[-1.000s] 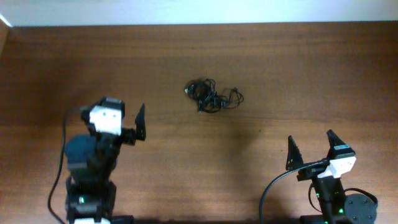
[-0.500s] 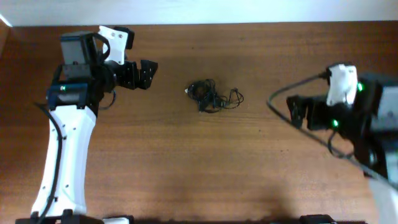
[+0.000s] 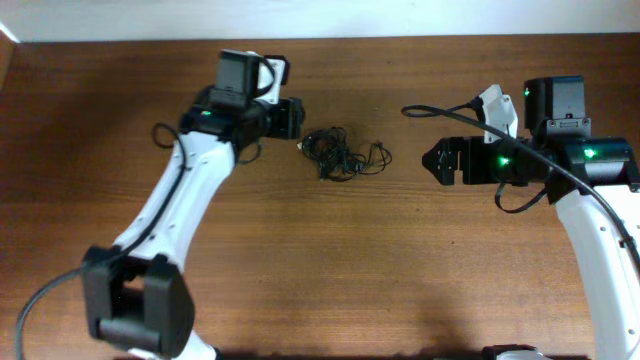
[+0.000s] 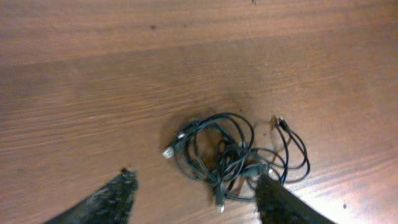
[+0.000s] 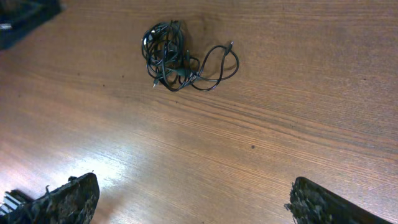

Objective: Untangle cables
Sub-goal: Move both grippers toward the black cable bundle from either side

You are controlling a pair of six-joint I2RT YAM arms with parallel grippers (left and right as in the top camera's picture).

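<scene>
Both gaping, left pincer (image 4: 194,178) and right pincer (image 5: 193,180) flank the cables (image 3: 343,153), seemingly untouched, far from table (image 3: 300,262) edges.

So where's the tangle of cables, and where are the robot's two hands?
cables (image 3: 340,155), overhead view, middle of the knotted clump.
left hand (image 4: 194,178), left wrist view, midway between its open fingertips.
right hand (image 5: 193,183), right wrist view, midway between its open fingertips.
</scene>
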